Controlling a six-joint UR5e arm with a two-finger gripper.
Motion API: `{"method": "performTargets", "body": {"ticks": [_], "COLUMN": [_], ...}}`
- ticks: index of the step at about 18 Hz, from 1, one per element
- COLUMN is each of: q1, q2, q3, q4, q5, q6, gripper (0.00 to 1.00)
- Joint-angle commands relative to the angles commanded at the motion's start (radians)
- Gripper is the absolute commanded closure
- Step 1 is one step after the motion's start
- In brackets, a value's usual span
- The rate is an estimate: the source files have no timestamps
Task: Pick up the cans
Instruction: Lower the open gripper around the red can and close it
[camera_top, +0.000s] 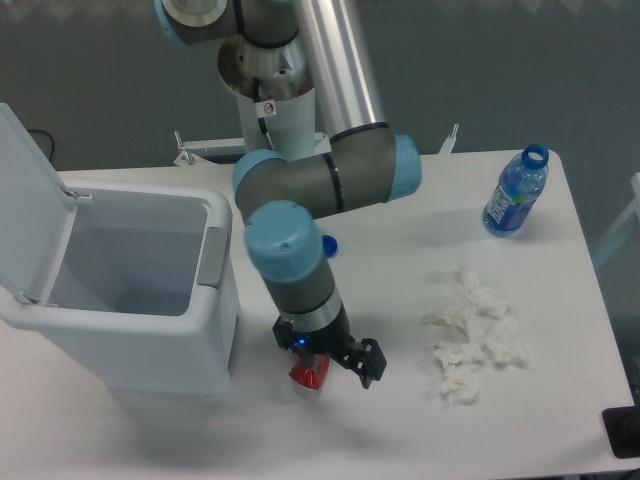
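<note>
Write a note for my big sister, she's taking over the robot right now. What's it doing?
Gripper: well above the small crushed shiny red metal can; its fingers are not yet shut on the can.
Can: on the white table, just right of the open white lidded bin.
Done: arm brought over the can.
Left: lower the gripper, grasp and lift the can.
Leave alone: the clear plastic bottle with blue label and the crumpled white tissues.

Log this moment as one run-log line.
phase: grasp approach | gripper: over red can, not gripped yet | bin: lid open
</note>
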Motion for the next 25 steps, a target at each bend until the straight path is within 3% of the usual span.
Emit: {"method": "performTargets", "body": {"ticks": [3, 12, 25], "q1": [0.009, -0.003, -0.011], "q2": [-0.009, -0.031, -0.069], "q3": [-0.009, -0.071, -0.035], "q4": [0.0, -0.038, -0.04], "q5": [-0.023, -0.065, -0.066], "q6": [-0.06, -0.057, -0.016], "gripper": [0.0, 0.0, 0.0]}}
